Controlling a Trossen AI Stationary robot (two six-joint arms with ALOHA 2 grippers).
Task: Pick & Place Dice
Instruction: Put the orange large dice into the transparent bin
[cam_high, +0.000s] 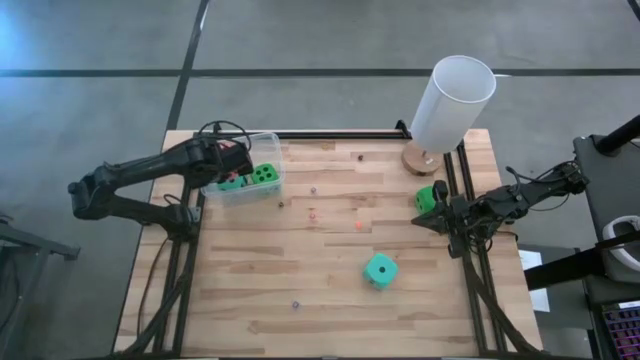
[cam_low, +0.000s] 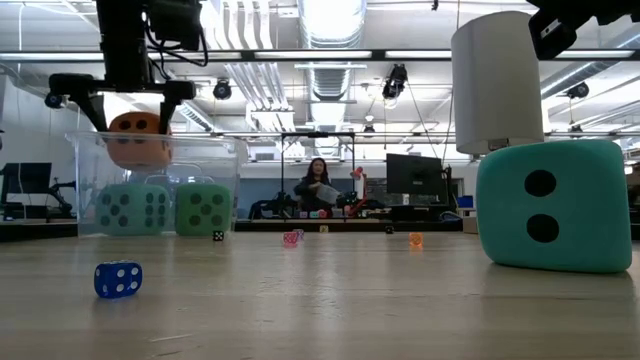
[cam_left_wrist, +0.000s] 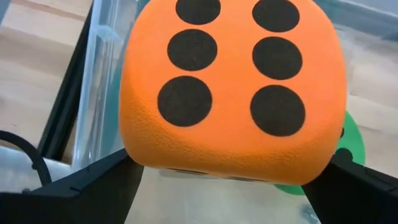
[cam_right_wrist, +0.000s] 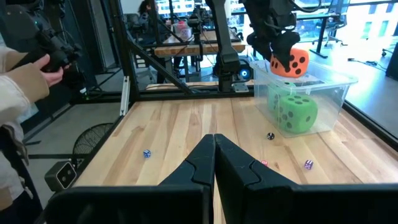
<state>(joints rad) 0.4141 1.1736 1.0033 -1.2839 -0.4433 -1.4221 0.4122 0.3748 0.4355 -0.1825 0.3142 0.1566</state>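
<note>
An orange die (cam_left_wrist: 233, 87) hangs over the clear tub (cam_high: 272, 150) at the table's far left, with my left gripper (cam_low: 135, 115) open wide around it. Its six-pip face is turned toward the wrist camera. A green die and a teal die rest on the tub's floor below it. A teal die (cam_high: 380, 270) sits on the wood, right of the table's middle and toward the near edge. Another green die (cam_high: 427, 196) sits by the right rail, just beyond my right gripper (cam_right_wrist: 214, 146), which is shut with nothing in it. My left gripper has the orange die between its two fingers (cam_left_wrist: 93, 180). The fingers come from above, slanting steeply down. The die is lifted clear at about the height of the tub's rim (cam_right_wrist: 323, 74), above the tub's teal die (cam_right_wrist: 293, 112).
A tall white cylinder (cam_high: 452, 100) stands at the far right on a round wooden base. Several tiny dice are scattered on the wood, one of them blue (cam_low: 118, 279). A person's sleeve and hand (cam_right_wrist: 25, 81) show beyond the table's edge.
</note>
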